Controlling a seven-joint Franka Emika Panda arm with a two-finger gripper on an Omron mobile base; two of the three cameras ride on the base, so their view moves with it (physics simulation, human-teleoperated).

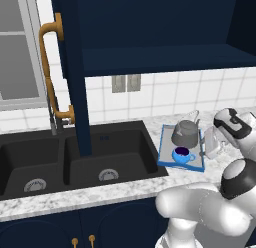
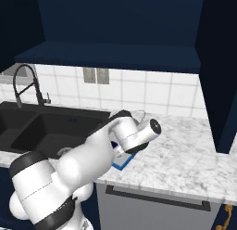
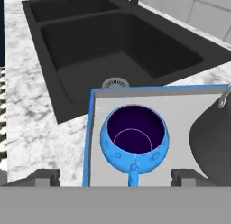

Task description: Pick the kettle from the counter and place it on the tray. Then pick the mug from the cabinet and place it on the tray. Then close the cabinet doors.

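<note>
Bright blue and round, the small mug (image 3: 135,140) with its dark purple inside sat upright on the flat grey tray with the blue rim (image 3: 88,142), in front of the two dark fingertips of the gripper (image 3: 115,177), which stood spread wide and gripped nothing. Just beside the mug on the same tray rested the squat dull-grey metal kettle (image 1: 186,133) with its thin wire handle. The tray lay on the white-grey speckled marble counter (image 1: 90,194), next to the black double sink (image 1: 75,157). Beyond and above, the dark navy wall cabinet (image 1: 160,32) was open, with one tall navy door with a curved brass bar handle (image 1: 75,67) swung out over the sink. Both placings looked done, leaving the doors. The next move would likely call for lifting the hand clear of the mug, then reaching to that door and pushing it shut.
</note>
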